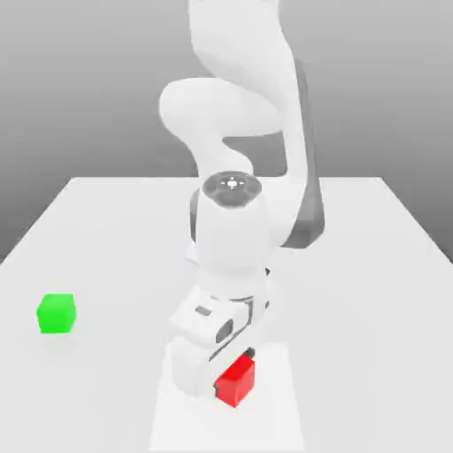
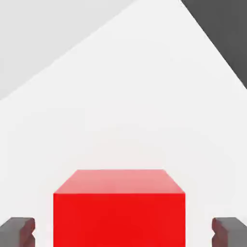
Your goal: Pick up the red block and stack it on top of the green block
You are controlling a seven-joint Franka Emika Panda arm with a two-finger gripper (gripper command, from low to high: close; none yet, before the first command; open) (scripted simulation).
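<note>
looming over the white table (image 1: 106,221), the white arm's gripper (image 2: 123,231) hangs spread, unclenched, fingers (image 2: 17,230) flanking the small glossy red cube (image 1: 235,380) at six o'clock; small green cube (image 1: 57,313) lies at nine o'clock. it looks rigid, light, slick: pinch opposite flat sides.

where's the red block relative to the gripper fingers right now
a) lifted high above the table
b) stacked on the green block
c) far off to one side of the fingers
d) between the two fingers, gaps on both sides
d: in the hand view the red block sits between the two fingers, with white table showing in the gaps on both sides; the green block stands alone elsewhere.
</note>
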